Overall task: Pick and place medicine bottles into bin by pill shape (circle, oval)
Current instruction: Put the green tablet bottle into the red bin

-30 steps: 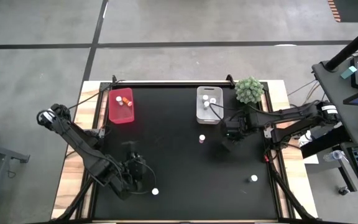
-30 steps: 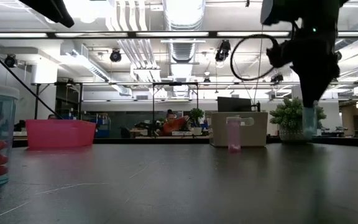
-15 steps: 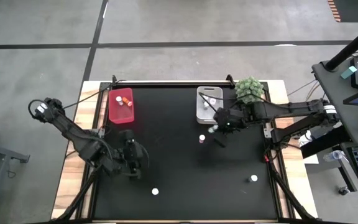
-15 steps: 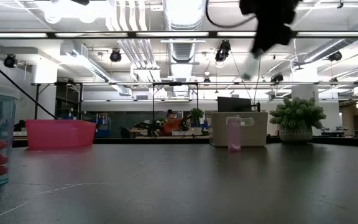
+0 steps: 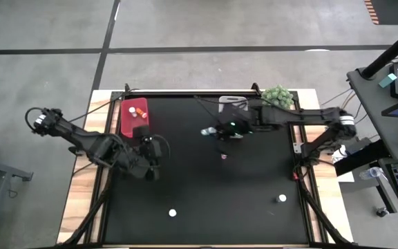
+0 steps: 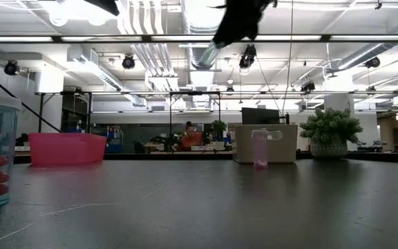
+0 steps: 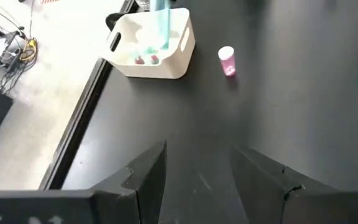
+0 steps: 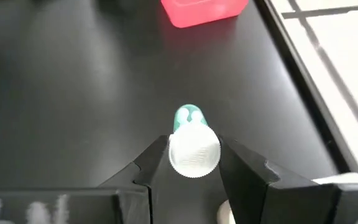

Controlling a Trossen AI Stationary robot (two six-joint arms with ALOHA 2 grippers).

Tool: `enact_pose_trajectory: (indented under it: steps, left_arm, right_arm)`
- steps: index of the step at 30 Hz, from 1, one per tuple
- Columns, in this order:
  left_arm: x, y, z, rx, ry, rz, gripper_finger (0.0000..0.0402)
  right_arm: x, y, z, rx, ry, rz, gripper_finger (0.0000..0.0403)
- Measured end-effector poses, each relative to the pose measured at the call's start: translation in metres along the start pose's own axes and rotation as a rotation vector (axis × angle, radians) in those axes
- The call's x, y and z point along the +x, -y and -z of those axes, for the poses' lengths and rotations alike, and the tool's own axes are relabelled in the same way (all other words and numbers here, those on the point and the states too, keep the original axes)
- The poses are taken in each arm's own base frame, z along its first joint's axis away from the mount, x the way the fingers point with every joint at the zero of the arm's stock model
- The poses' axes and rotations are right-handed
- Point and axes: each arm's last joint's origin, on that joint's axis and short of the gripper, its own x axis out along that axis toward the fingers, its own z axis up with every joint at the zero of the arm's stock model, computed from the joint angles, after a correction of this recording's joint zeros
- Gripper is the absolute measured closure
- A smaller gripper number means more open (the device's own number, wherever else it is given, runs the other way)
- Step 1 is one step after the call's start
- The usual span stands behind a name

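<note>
Red bin [image 5: 134,117] at ten o'clock holding two vials, white bin [image 7: 149,45] with vials inside, right gripper [image 8: 194,163] clamped on green vial [image 8: 188,117] mid-table, left gripper [image 7: 197,171] empty, parted.

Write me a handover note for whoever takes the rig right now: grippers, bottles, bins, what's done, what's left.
Right gripper: shut on a green bottle with a white cap, held high above the table's middle, facing the pink bin.
Left gripper: open, empty, near the pink bin.
Done: bottles already lie in the pink bin and in the white bin.
Left: place the held bottle; then the pink bottle standing mid-table, and two white-capped bottles near the front edge.
</note>
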Motion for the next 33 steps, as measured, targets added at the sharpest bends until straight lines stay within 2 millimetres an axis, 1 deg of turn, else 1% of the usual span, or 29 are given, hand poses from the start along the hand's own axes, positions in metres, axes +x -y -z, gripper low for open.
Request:
enact_pose_trajectory:
  steps: [4, 7, 11, 15, 20, 25, 31, 33]
  left_arm:
    - [0.003, -0.016, -0.002, 0.027, -0.017, 0.001, 0.0242]
    - [0.007, -0.026, 0.001, 0.044, -0.025, -0.028, 0.0242]
    - [0.021, -0.036, 0.012, 0.033, -0.013, -0.053, 0.0242]
    - [0.037, -0.042, 0.028, -0.001, 0.029, -0.039, 0.0242]
    - [0.058, -0.048, 0.046, -0.059, 0.072, -0.013, 0.0242]
    - [0.079, -0.052, 0.056, -0.089, 0.095, 0.011, 0.0242]
    - [0.101, -0.057, 0.057, -0.095, 0.137, -0.020, 0.0242]
    - [0.107, -0.058, 0.057, -0.099, 0.132, -0.003, 0.0242]
  right_arm:
    - [0.027, 0.015, -0.014, -0.077, -0.023, 0.018, 0.0282]
    - [0.046, 0.028, -0.023, -0.115, -0.016, -0.029, 0.0282]
    - [0.067, 0.041, -0.031, -0.168, -0.010, -0.113, 0.0282]
    - [0.082, 0.044, -0.034, -0.223, 0.012, -0.170, 0.0282]
    - [0.093, 0.041, -0.035, -0.273, 0.049, -0.218, 0.0282]
    - [0.094, 0.037, -0.040, -0.300, 0.106, -0.235, 0.0282]
    - [0.094, 0.029, -0.041, -0.347, 0.119, -0.247, 0.0282]
    - [0.094, 0.029, -0.041, -0.359, 0.120, -0.244, 0.0282]
